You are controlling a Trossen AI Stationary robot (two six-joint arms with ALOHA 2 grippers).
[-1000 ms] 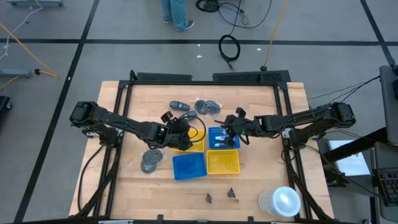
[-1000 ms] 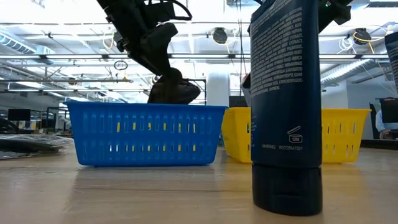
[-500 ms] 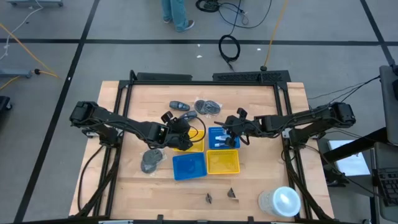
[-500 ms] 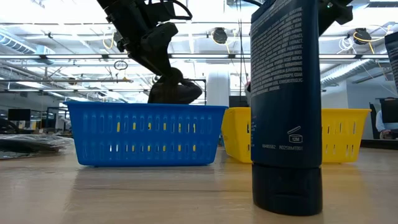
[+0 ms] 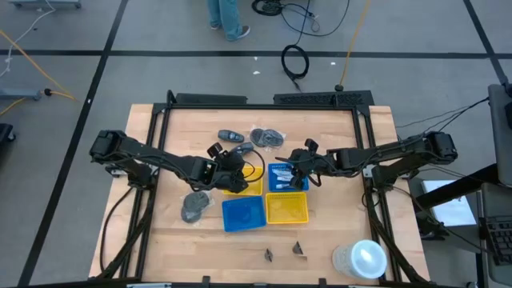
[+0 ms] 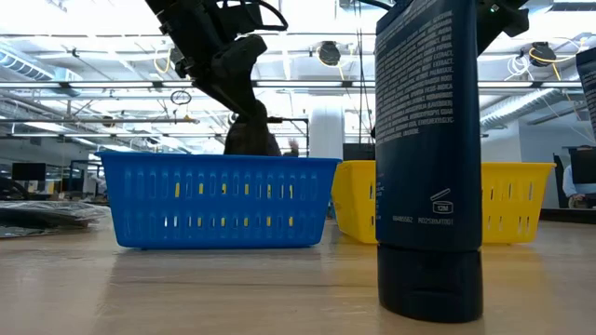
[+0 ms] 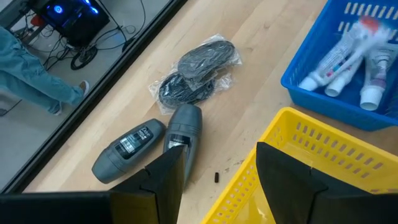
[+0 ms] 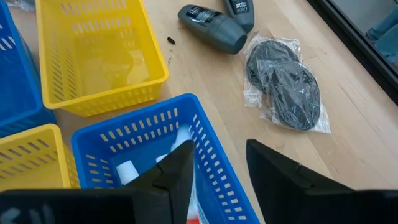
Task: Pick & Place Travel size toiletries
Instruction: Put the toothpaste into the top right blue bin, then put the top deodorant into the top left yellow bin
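The travel size toiletries [image 5: 285,178], white tubes with white caps, lie inside the far blue basket [image 5: 276,189]. They also show in the left wrist view [image 7: 348,53] and the right wrist view [image 8: 127,171]. My right gripper [image 8: 221,165] hangs open just above that basket's far rim [image 8: 205,134], also seen from above [image 5: 298,166]. My left gripper [image 7: 221,180] is open with nothing between its fingers, above a corner of the far yellow basket [image 7: 323,155]. From above it sits at that basket's left end [image 5: 230,170].
A near blue basket [image 5: 242,214] and a near yellow basket [image 5: 286,209] stand in front. Two dark grey bottles [image 5: 232,138] and bagged black cords [image 5: 268,138] lie behind. A grey lump [image 5: 194,206], black clips [image 5: 268,254], a white-topped jar [image 5: 360,260] and a tall dark bottle [image 6: 428,158] are nearby.
My right gripper has opened while staying over the far blue basket, and more of the basket's inside shows beside it now. In the low view the dark mass behind the near blue basket's rim has grown narrower.
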